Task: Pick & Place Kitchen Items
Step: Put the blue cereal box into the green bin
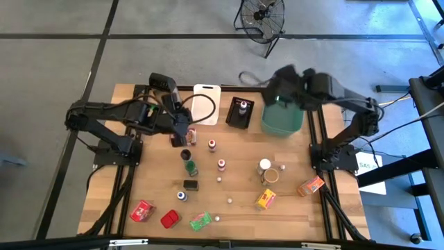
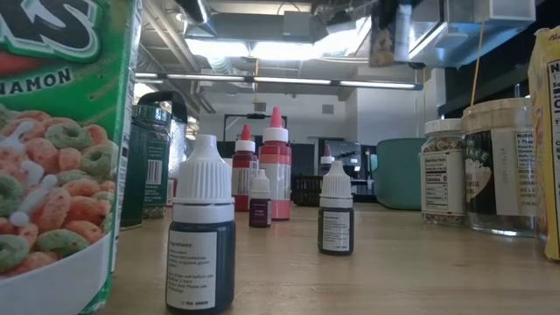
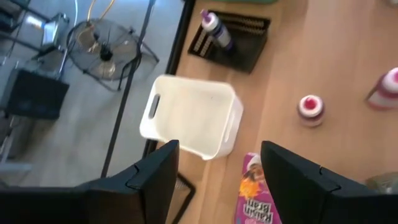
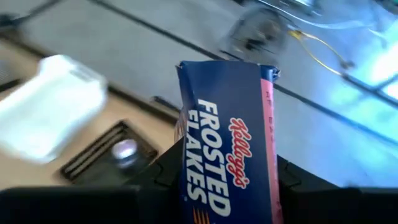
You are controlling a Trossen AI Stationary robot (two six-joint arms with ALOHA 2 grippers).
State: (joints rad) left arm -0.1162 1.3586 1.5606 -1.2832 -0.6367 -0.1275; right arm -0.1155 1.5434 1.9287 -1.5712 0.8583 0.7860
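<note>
Bins: three — white bin (image 1: 206, 104), black bin (image 1: 240, 112), teal bin (image 1: 281, 118).
Right tool (image 4: 224, 186): pinching one blue packet (image 4: 227, 155) above teal bin.
Left tool (image 3: 217, 180): spread, near white bin.

Two black arms of jointed, boxy links, matte finish, one on each side of the desk (image 1: 229, 191). Left arm (image 1: 111, 118) carries a black camera block and looped black cables near its wrist. Right arm (image 1: 347, 97) has thick rounded links. Left hand (image 3: 217, 180) has two flat, angular dark fingers (image 3: 149, 180).
</note>
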